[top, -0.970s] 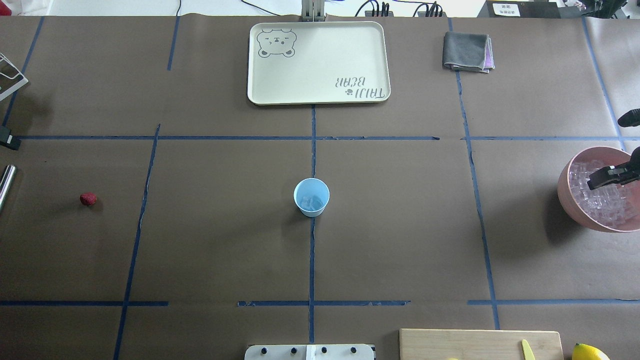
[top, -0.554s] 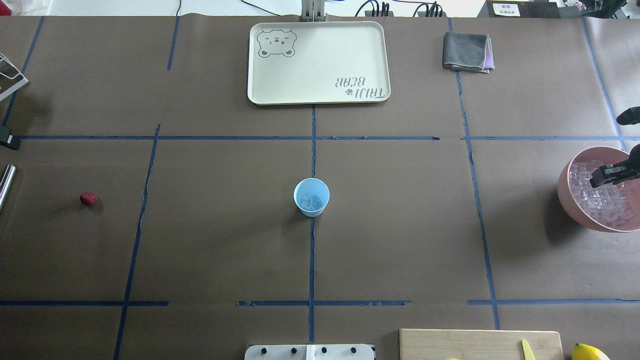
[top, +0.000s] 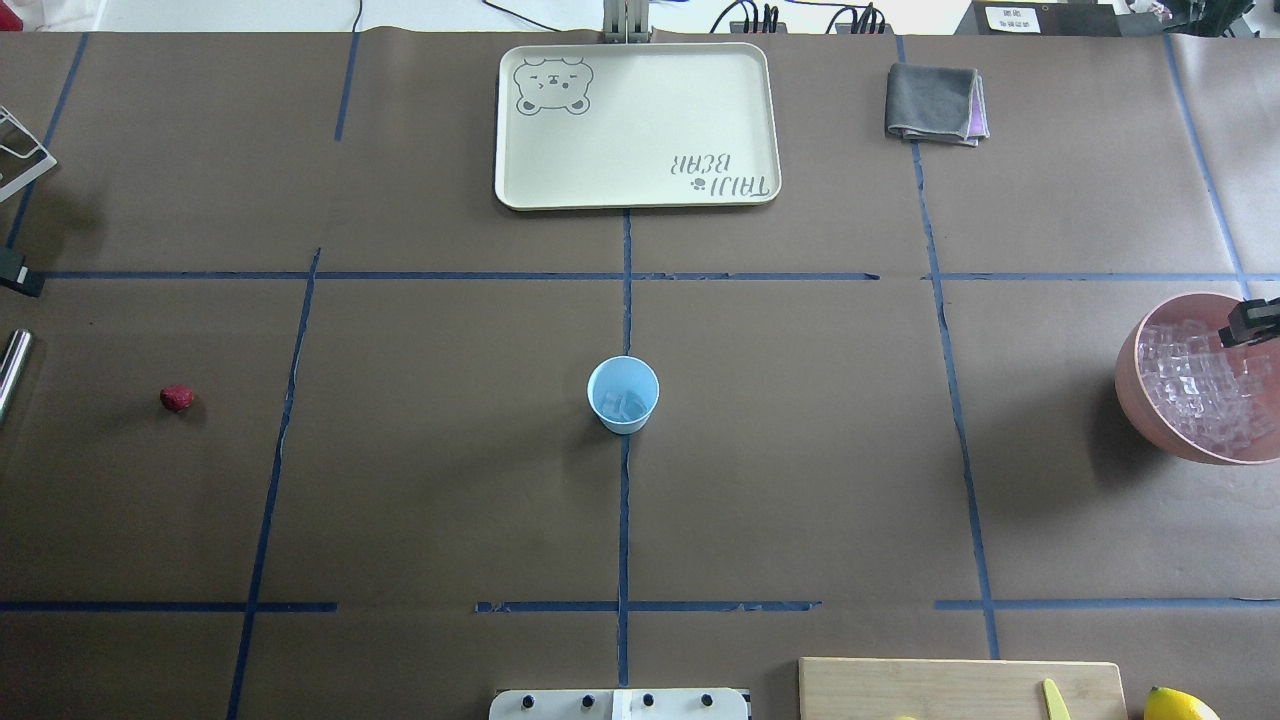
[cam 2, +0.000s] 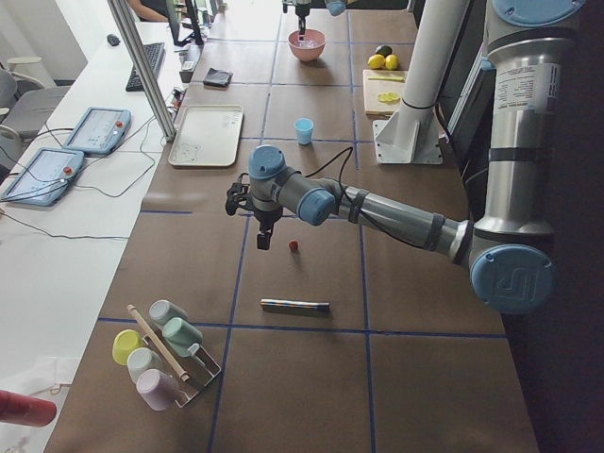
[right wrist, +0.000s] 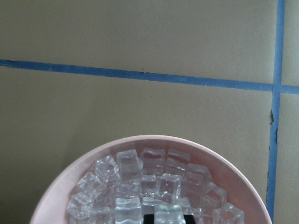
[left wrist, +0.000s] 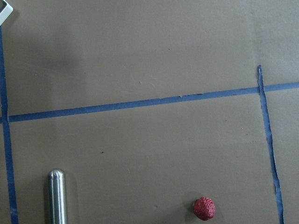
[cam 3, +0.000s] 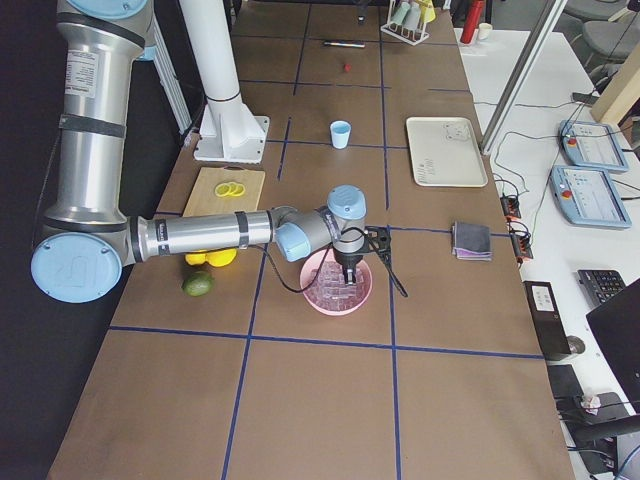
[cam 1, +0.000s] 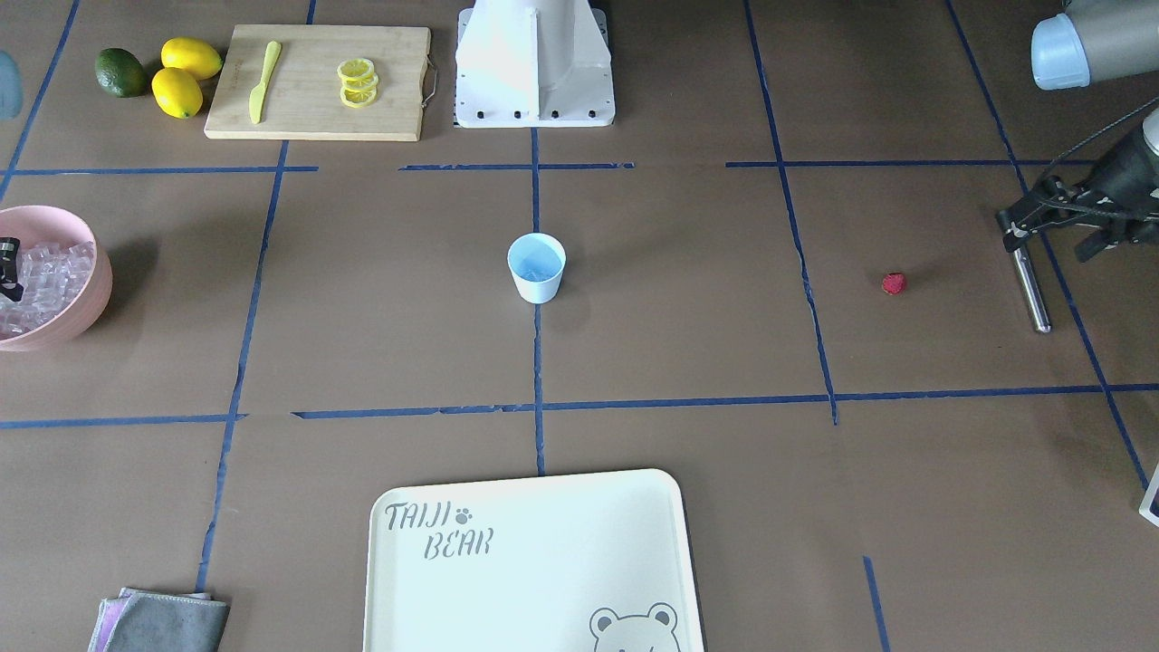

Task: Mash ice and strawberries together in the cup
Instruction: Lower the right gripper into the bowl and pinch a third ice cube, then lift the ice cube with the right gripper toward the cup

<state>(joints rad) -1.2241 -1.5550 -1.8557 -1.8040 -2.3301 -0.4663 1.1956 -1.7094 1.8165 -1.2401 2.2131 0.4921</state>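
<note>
Ice (right wrist: pixel 168 184) in pink bowl (right wrist: pixel 60 186), some in cup (top: pixel 623 395), strawberry (top: pixel 176 398) well apart

Glassy ice (right wrist: pixel 169 185); matt paper tabletop (top: pixel 800 450); wooden board (cam 1: pixel 308 100); polished metal rod (left wrist: pixel 57 196).

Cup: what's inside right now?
A few clear ice cubes lie low in the cup. No strawberry inside; it sits on the table. Floor beneath them is hidden.

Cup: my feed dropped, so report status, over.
Right gripper over the ice in the pink bowl, left gripper above the table near the strawberry; left jaws open, right jaws closed on ice. Cup holds some ice, no strawberry. Nothing between strawberry and cup.
</note>
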